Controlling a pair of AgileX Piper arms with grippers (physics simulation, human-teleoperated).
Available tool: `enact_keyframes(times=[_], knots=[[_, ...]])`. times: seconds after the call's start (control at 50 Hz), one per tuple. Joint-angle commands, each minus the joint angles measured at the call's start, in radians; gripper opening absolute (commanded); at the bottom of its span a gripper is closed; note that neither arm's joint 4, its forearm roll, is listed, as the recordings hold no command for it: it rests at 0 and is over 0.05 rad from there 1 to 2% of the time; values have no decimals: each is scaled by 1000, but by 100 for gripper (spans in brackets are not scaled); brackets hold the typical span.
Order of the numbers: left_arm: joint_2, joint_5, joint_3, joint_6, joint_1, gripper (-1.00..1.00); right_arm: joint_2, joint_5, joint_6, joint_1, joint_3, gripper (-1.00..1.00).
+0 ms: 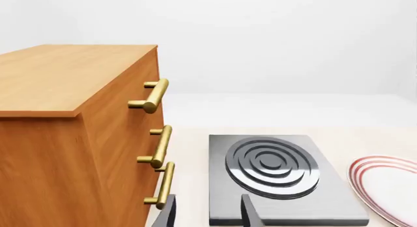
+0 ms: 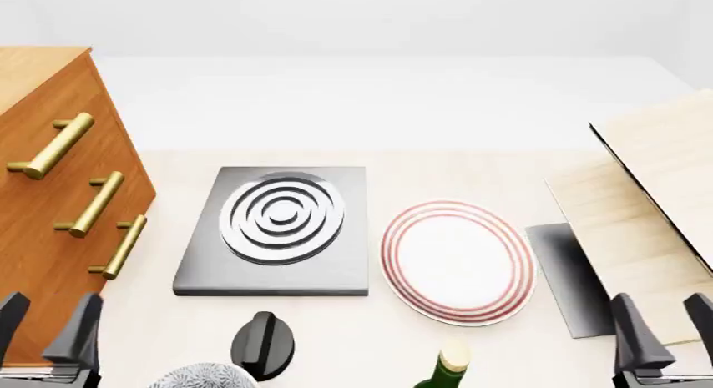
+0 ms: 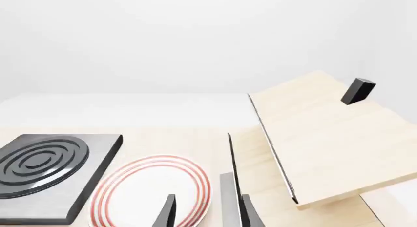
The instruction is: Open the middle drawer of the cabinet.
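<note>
Cabinet (image 2: 45, 196) stood at frame left, orange-brown wood; middle drawer (image 2: 67, 206) was flush, brass bar handle. Left gripper (image 2: 47, 321) and right gripper (image 2: 659, 321) sat low, jaws apart, empty.

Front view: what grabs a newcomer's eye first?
The cabinet dominates the left edge, tall and orange-brown, with three brass bar handles stacked down its front; the middle drawer looks shut. Mid-table sits a grey hotplate with concentric rings, and a red-rimmed white plate lies just right of it. Pale wooden boards slant along the right edge.
</note>
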Motion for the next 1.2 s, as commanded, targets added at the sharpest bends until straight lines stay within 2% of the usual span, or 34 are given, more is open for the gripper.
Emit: enact_keyframes(times=[0.02, 0.3, 0.36, 0.44, 0.48, 0.52, 0.54, 0.6, 0.62, 0.64, 0.72, 0.76, 0.8, 0.92, 0.96, 1.0, 1.08, 1.1, 1.14, 1.2], knots=[[-12, 12, -9, -3, -41, 100, 9, -6, -2, 2, -3, 100], [-16, 26, -21, 1, -23, 100, 6, -3, -2, 2, -4, 100], [-15, 39, -49, 15, 1, 100, 7, -3, -2, 2, -4, 100], [-14, 93, -106, 0, 26, 100, 7, -4, -2, 2, -4, 100], [-14, 115, -123, 56, 16, 100, 8, -5, -2, 2, -4, 100], [-14, 121, -138, 63, 9, 100, 8, -5, -2, 2, -4, 100], [-16, 113, -160, 128, 2, 100, 9, -6, -2, 2, -3, 100], [-15, 135, -186, 164, -10, 100, 11, -8, -2, 2, -3, 100], [-15, 133, -196, 203, -13, 100, 12, -9, -2, 3, -3, 100], [-15, 139, -206, 202, -16, 100, 12, -9, -2, 3, -3, 100], [-10, 167, -237, 279, -26, 100, 12, -9, -2, 3, -3, 100], [19, 162, -247, 291, -48, 100, 12, -9, -2, 3, -3, 100], [55, 149, -262, 335, -69, 100, 11, -8, -2, 3, -3, 100], [98, 126, -289, 416, -61, 100, 8, -4, -2, 3, -3, 100], [79, 105, -274, 458, -84, 100, 6, -3, -2, 3, -3, 100], [58, 86, -267, 462, -79, 100, 6, -3, -2, 2, -3, 100], [119, 17, -234, 515, -81, 100, 6, -3, -2, 2, -3, 100], [170, -46, -201, 589, -55, 100, 6, -3, -2, 2, -3, 100], [223, -74, -218, 563, -70, 100, 6, -3, -2, 3, -3, 100], [282, -142, -209, 630, -51, 100, 6, -3, -2, 2, -3, 100]])
